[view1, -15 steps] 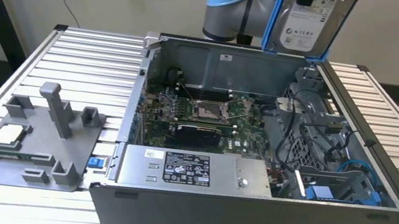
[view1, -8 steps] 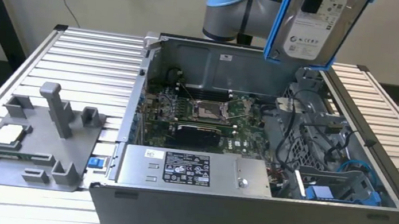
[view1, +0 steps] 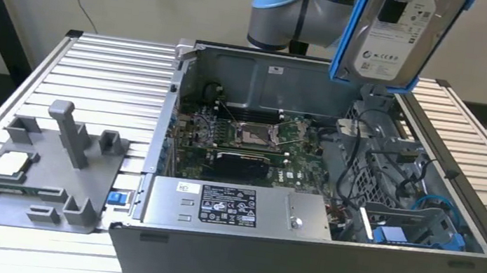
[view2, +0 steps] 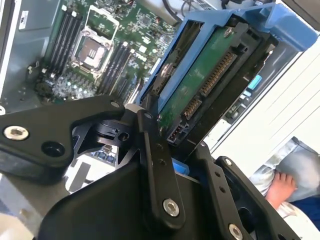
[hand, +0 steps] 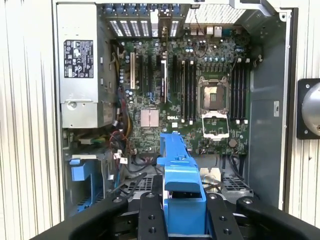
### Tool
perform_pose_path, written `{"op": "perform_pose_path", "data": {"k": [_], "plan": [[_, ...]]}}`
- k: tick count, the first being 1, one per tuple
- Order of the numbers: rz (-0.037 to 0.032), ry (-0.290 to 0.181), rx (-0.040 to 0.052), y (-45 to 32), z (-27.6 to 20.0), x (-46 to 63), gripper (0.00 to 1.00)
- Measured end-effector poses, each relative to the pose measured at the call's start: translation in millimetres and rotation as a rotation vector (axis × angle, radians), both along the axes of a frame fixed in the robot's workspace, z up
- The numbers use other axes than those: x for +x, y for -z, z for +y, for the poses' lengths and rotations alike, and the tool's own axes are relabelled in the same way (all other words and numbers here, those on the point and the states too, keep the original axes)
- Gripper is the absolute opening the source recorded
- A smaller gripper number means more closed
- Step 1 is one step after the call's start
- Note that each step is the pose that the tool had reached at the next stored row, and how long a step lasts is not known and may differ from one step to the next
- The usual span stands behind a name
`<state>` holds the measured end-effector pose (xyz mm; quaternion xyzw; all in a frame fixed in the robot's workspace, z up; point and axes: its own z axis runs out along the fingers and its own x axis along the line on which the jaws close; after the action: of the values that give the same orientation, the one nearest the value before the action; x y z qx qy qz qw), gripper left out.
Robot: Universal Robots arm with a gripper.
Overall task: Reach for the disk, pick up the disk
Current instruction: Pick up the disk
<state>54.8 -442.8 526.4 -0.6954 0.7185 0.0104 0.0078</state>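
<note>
— Exterior view? — Disk (view1: 398, 33) lifted high above the open computer case (view1: 301, 271), tilted, label outward, under the arm's wrist.
— Second wrist view? — Gripper (view2: 162, 145) clamped on the disk (view2: 205, 82), black fingers (view2: 152, 150) against its blue bracket.
— First wrist view? — Blue bracket edge of the disk (hand: 180, 185) pinched between the fingers (hand: 150, 215), motherboard (hand: 190, 85) well below

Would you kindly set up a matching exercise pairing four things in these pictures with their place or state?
Things:
1. disk
2. grey box with label
3. grey plastic fixture
4. processor socket

Places or states:
A. on the slatted table beside the case
B. held aloft in the pincer
C. open, on the green board
D. inside the case at its front wall

Pairs: 1-B, 2-D, 3-A, 4-C
</note>
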Motion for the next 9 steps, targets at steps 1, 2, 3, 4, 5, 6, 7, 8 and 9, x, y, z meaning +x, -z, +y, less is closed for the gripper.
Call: {"op": "perform_pose_path", "data": {"k": [1,2,3,4,5,6,7,8,9], "plan": [[0.0013,0.000,0.0000,0.0,-1.8,2.3,0.00],[0.0024,0.000,0.0002,0.1,-3.4,4.5,0.00],[0.0035,0.000,0.0001,0.0,-5.0,6.7,0.00],[0.0047,0.000,0.0002,0.0,-6.8,8.7,0.00],[0.0056,0.000,0.0003,0.0,-8.8,10.5,0.00],[0.0065,0.000,0.0004,0.0,-10.9,12.1,0.00],[0.0070,0.000,0.0008,0.1,-13.1,13.4,0.00],[0.0077,0.000,0.0009,0.0,-15.6,14.7,0.00],[0.0082,0.000,0.0010,0.0,-18.0,15.7,0.00]]}}
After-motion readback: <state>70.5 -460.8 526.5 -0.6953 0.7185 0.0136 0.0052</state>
